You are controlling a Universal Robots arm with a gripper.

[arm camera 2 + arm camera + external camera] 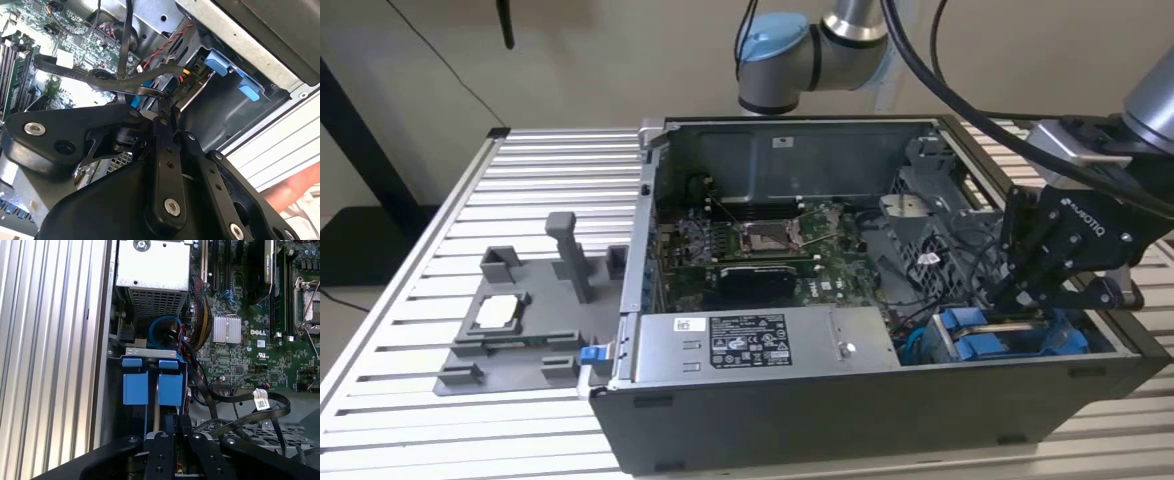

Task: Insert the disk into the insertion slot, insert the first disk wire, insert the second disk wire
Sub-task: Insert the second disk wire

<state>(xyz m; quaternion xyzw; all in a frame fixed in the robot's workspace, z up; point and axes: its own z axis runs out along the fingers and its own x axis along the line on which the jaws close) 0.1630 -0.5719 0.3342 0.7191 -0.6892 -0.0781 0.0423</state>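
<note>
Gripper: black linkage gripper (1014, 300) lowered inside the open computer case, at the drive cage; its jaws are nearly closed.
Disk: silver-grey drive in a bright blue plastic carrier frame (152, 385), seated in the grey metal insertion slot (150, 354), just under the jaws.
Cables: black wires (240, 407) loop beside the cage, crowding the approach.
Power supply: grey labelled box (761, 345) along the near wall.
Surface: slatted metal (400, 330), carrying a grey fixture tray (520, 320).
</note>
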